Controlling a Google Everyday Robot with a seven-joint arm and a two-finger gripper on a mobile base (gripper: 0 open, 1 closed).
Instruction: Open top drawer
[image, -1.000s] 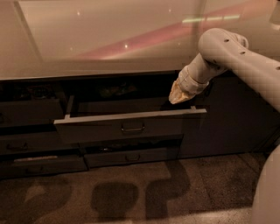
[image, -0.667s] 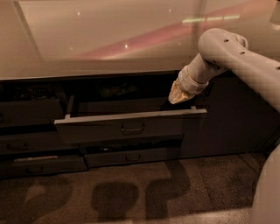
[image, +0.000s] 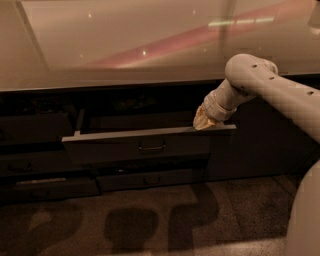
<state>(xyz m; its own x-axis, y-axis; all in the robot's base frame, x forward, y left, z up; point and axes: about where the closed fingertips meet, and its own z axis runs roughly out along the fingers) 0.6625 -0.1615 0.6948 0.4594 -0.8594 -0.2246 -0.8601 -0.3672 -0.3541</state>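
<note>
Nearest the viewer lies a dark speckled floor (image: 150, 220) crossed by blocky shadows, with a pale curve of the robot's body (image: 306, 220) at the right edge. Beyond it, a shallow lower drawer front (image: 125, 181) sits low in the dark cabinet. Above that, the top drawer (image: 110, 146) stands pulled partly out toward the near side, its small centre handle (image: 151, 147) facing forward and its grey inner wall showing behind on the left. The gripper (image: 204, 122) rests at the right end of the drawer front's upper edge, and whether it is spread or closed cannot be told. The white arm (image: 280, 95) reaches in from the right. Farthest back spreads the glossy pale countertop (image: 125, 45)
</note>
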